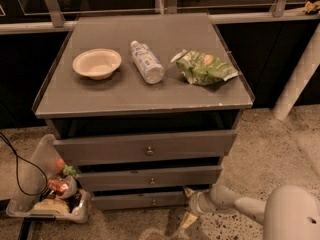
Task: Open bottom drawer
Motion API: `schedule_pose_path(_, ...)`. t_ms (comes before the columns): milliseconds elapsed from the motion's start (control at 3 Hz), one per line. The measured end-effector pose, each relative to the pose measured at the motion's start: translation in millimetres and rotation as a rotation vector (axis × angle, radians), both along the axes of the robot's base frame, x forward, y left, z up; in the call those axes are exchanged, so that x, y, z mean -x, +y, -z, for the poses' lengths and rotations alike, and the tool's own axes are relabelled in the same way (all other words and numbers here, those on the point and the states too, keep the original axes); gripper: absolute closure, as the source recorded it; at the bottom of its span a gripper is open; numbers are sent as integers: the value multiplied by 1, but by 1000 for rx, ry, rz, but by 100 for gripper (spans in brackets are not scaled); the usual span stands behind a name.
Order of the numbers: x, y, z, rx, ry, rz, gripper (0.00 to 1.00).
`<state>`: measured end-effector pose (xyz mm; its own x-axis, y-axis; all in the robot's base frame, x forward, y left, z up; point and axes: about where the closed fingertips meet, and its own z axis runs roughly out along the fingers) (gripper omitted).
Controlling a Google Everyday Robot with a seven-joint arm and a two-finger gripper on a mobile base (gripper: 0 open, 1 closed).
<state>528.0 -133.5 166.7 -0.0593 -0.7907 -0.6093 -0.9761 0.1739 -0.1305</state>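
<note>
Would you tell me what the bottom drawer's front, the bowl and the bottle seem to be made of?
The bottom drawer: probably painted wood or laminate, matte grey with a flat, even surface. The bowl: paper or moulded fibre, dull beige, thin rim. The bottle: clear plastic, glossy highlights, printed label. The gripper sits by the drawer's right end.

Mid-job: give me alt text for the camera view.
The end effector sits low beside the right end of the bottom drawer of a three-drawer grey cabinet. On top lie a paper bowl, a plastic bottle and a green snack bag.
</note>
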Motion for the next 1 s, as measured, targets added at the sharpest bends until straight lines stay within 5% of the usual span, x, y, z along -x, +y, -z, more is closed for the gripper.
schedule_pose_path(333,0,0,0,0,-1,1,0)
schedule_pose_path(1000,0,0,0,0,-1,1,42)
